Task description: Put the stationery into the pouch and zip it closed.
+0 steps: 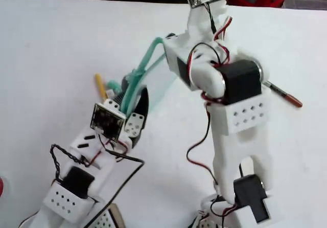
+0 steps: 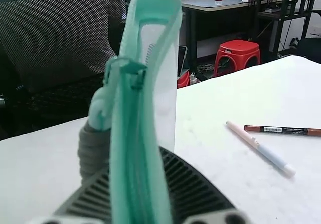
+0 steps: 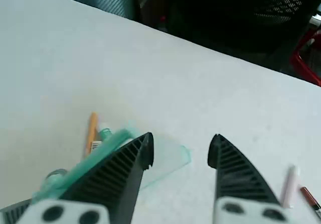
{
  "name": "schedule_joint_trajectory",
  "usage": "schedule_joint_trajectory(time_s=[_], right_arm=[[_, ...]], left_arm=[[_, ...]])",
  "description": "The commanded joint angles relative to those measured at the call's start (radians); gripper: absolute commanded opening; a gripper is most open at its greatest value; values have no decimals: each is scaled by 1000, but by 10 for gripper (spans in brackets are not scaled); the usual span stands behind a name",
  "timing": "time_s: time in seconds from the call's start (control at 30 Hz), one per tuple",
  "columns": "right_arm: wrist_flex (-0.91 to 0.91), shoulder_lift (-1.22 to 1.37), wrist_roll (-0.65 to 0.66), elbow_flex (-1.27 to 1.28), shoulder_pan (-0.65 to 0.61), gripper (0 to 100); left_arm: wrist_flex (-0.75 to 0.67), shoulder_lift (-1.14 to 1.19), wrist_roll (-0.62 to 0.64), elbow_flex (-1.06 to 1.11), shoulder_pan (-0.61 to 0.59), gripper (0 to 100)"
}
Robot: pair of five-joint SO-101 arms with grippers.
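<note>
My left gripper [image 1: 136,101] clamped the pouch [image 2: 143,108] upright, my right gripper [image 3: 180,151] gaped wide close by it; I judged it best to steady the mouth, then fetch the brown pen [image 2: 283,130] lying well apart

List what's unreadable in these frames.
High view: the right arm covers part of the brown pen and part of the pouch.
Left wrist view: the pouch, edge-on at the lens, doesn't show whether anything is inside.
Right wrist view: the pouch hides one end of the orange pencil; the picture's edge cuts off the brown pen.
</note>
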Motion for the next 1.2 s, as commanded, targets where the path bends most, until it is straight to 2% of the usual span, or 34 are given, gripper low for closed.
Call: schedule_joint_trajectory(time_s=[0.0,0.33,0.4,0.5,0.57,0.73,0.9,0.97,1.17], right_arm=[[35,-36,-17,-52,-62,180],[-2,188,-17,-63,13,177],[-22,226,-17,-63,38,177],[-30,262,-25,-63,64,177],[-27,271,-25,-63,65,177],[-27,254,-25,-63,47,177],[-13,211,-25,-63,22,177],[-10,173,-25,-63,18,180],[15,8,-17,-63,12,180]], left_arm=[[-17,-7,3,-54,12,24],[-25,-8,8,-34,8,31],[-25,-8,11,-35,8,75],[-17,-8,123,-32,2,163],[-17,-8,176,-32,-18,181],[-49,-8,123,23,-12,170],[-198,-8,-12,120,51,18],[-230,-8,-51,144,74,31],[-238,-8,-54,155,82,24]])
